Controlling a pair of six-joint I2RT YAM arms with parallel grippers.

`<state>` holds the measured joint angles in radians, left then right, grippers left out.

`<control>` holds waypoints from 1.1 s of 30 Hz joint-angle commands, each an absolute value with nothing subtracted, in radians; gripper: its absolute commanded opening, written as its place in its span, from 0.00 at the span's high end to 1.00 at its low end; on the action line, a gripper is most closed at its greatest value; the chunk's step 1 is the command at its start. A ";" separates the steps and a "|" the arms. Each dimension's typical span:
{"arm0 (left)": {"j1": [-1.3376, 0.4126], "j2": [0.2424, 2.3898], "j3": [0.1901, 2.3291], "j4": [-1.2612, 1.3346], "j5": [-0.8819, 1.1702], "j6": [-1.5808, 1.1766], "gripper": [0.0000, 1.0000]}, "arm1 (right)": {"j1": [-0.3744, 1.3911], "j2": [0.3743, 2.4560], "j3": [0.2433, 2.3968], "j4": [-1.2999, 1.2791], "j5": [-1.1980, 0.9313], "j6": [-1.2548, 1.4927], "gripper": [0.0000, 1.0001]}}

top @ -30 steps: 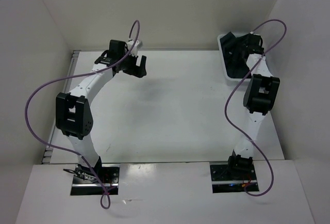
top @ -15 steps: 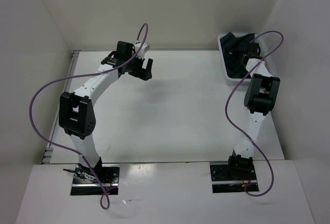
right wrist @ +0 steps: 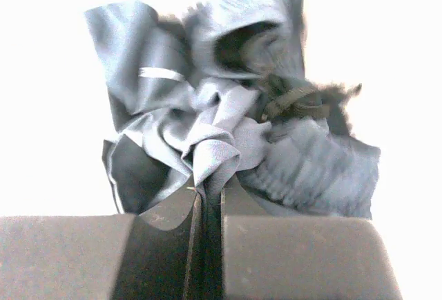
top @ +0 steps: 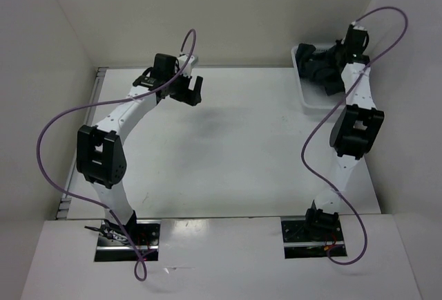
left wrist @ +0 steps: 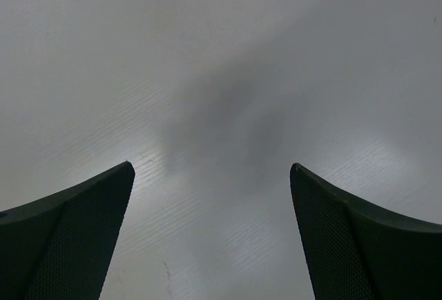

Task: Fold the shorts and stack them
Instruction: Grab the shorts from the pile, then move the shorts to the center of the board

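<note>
The left gripper (top: pixel 188 91) is hovering over the far left part of the table (top: pixel 242 148), its jaws standing wide apart with nothing between them. Farther back, at the far right corner, the right gripper (right wrist: pixel 210 193) is pinching a fold of the crumpled black shorts (right wrist: pixel 228 113), which are bunching up over the white basket (top: pixel 308 101).
</note>
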<state>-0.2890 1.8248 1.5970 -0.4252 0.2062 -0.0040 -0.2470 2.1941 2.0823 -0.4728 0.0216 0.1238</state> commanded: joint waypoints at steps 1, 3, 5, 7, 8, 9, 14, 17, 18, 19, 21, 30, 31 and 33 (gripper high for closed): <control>-0.285 1.750 1.591 -0.374 0.164 0.000 0.00 | -0.210 1.945 2.284 -0.390 -0.029 0.149 1.00; -0.285 1.715 1.591 -0.350 0.137 0.000 0.00 | -0.145 1.919 2.353 -0.399 -0.043 0.149 1.00; -0.285 1.686 1.591 -0.341 0.114 0.000 0.00 | -0.082 1.910 2.478 -0.449 -0.083 0.149 1.00; -0.285 1.655 1.591 -0.328 0.074 0.000 0.00 | 0.035 1.919 2.586 -0.483 -0.121 0.124 1.00; -0.285 1.646 1.582 -0.319 0.057 0.000 0.00 | 0.078 1.919 2.611 -0.508 -0.121 0.112 1.00; -0.285 1.635 1.582 -0.319 0.039 0.000 0.00 | 0.122 1.919 2.623 -0.517 -0.121 0.100 1.00; -0.276 1.559 1.543 -0.287 -0.101 0.000 0.00 | 0.313 1.878 2.430 -0.549 -0.196 0.101 0.58; -0.226 1.508 1.520 -0.276 -0.169 0.000 0.00 | 0.393 1.800 2.094 -0.528 -0.224 0.059 0.17; -0.207 1.481 1.502 -0.276 -0.184 0.000 0.00 | 0.409 1.775 2.024 -0.502 -0.239 0.046 0.13; -0.158 1.467 1.502 -0.287 -0.202 0.000 0.00 | 0.431 1.752 1.961 -0.491 -0.251 0.034 0.10; -0.098 1.427 1.486 -0.304 -0.186 0.000 0.00 | 0.431 1.692 1.823 -0.482 -0.308 0.023 0.07; -0.053 1.411 1.390 -0.527 0.179 0.000 0.00 | 0.422 1.583 1.531 -0.289 -0.230 -0.046 0.04; -0.075 1.420 1.369 -0.528 0.179 0.000 0.00 | 0.422 1.598 1.519 -0.266 -0.219 -0.029 0.06; -0.132 1.454 1.323 -0.528 0.138 0.000 0.00 | 0.394 1.672 1.519 -0.223 -0.210 0.004 0.10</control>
